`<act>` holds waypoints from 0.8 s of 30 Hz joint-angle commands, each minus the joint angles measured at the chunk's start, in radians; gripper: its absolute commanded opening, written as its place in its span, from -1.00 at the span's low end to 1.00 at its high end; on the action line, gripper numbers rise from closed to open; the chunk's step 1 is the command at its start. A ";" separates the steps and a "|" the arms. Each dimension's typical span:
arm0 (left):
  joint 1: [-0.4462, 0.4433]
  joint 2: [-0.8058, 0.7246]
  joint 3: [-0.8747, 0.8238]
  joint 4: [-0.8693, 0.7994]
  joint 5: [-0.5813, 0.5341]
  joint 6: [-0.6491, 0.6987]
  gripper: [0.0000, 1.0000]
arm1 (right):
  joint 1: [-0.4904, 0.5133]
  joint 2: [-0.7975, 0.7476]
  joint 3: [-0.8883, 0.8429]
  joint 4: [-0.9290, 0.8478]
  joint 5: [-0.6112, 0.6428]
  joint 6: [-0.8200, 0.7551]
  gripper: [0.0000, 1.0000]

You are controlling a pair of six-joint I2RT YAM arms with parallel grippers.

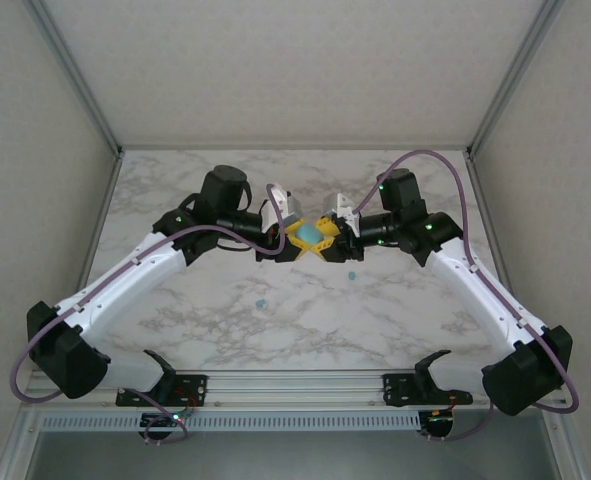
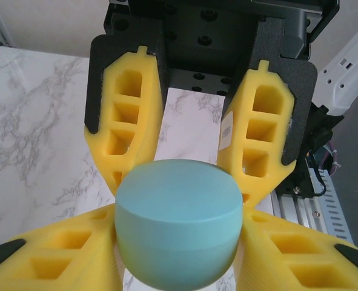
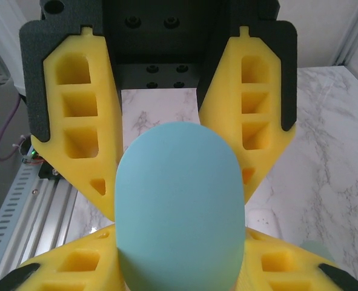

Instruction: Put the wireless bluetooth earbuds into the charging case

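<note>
Seen from the top camera, the left jaws and right jaws meet nose to nose above the middle of the white marble-patterned counter (image 1: 395, 320). They hold the rounded teal-blue plastic charging case (image 1: 313, 234) in the air between them. Two tiny teal-blue pebble-like earbuds lie loose on the counter, well apart. One earbud (image 1: 352, 275) sits just nearside of the right jaws, and the other earbud (image 1: 261, 303) lies nearer the arm bases on the left.

The left wrist camera adds a seam ringing the charging case (image 2: 177, 224), with the lid closed. It also shows the left jaws' yellow cut-out fingers (image 2: 57, 254) partly closed against the case's sides.

The right wrist camera shows the smooth domed face of the charging case (image 3: 179, 206), with the right jaws' yellow fingers (image 3: 63, 267) likewise partly closed on it. A whitish shape (image 3: 265, 221) lies on the counter beyond, too blurred to identify.
</note>
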 commanded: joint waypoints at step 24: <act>0.010 -0.102 -0.187 0.473 -0.029 -0.299 -0.51 | -0.036 -0.151 -0.076 0.114 0.124 0.299 0.25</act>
